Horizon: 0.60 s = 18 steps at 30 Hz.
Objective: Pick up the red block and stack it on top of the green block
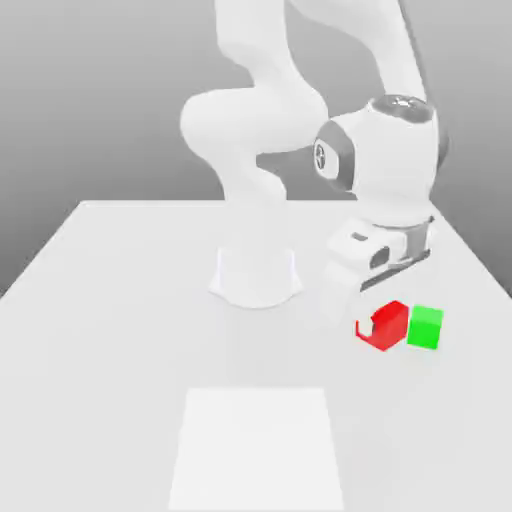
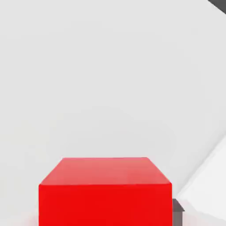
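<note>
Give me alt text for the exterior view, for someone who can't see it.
A white robot arm reaches down to a red block, its fingers at the block, just beside a green block on the exterior view's right. The arm's base stands farther back on a pale table, with a white square panel nearer the camera.

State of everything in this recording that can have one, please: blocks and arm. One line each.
Red block: beside the green block, not stacked on it; whether it is touching the table can't be told.
Green block: flat on the table, nothing on top.
Robot arm: bent, its hand end down at the red block.
</note>
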### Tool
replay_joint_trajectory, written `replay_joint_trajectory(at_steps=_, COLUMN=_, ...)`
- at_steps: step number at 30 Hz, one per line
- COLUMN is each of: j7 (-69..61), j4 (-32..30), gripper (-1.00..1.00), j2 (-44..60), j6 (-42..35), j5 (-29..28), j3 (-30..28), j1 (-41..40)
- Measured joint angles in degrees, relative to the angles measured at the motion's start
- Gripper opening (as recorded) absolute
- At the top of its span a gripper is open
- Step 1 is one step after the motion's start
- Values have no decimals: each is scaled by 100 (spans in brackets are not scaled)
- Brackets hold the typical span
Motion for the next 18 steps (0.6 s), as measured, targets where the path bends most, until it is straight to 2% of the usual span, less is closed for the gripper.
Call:
replay_joint_trajectory(at_steps=5, j7=-767, j4=-132, gripper=-100, j2=-256, j6=-142, j5=152, j3=633, j1=1243)
replay_joint_trajectory(at_steps=9, j7=-353, j4=-129, gripper=-100, j2=215, j6=233, j5=-628, j3=1020, j1=973)
replay_joint_trajectory(at_steps=13, j7=229, j4=-105, gripper=-100, j2=810, j6=741, j5=-1480, j3=1159, j1=622)
replay_joint_trajectory(at_steps=15, j7=410, j4=-99, gripper=-100, j2=1085, j6=1011, j5=-1741, j3=1139, j1=565)
replay_joint_trajectory(at_steps=17, j7=403, j4=-103, gripper=-100, j2=1326, j6=1296, j5=-1732, j3=1152, j1=537)
replay_joint_trajectory(at_steps=18, j7=363, j4=-107, gripper=100, j2=1399, j6=1392, j5=-1676, j3=1183, j1=520)
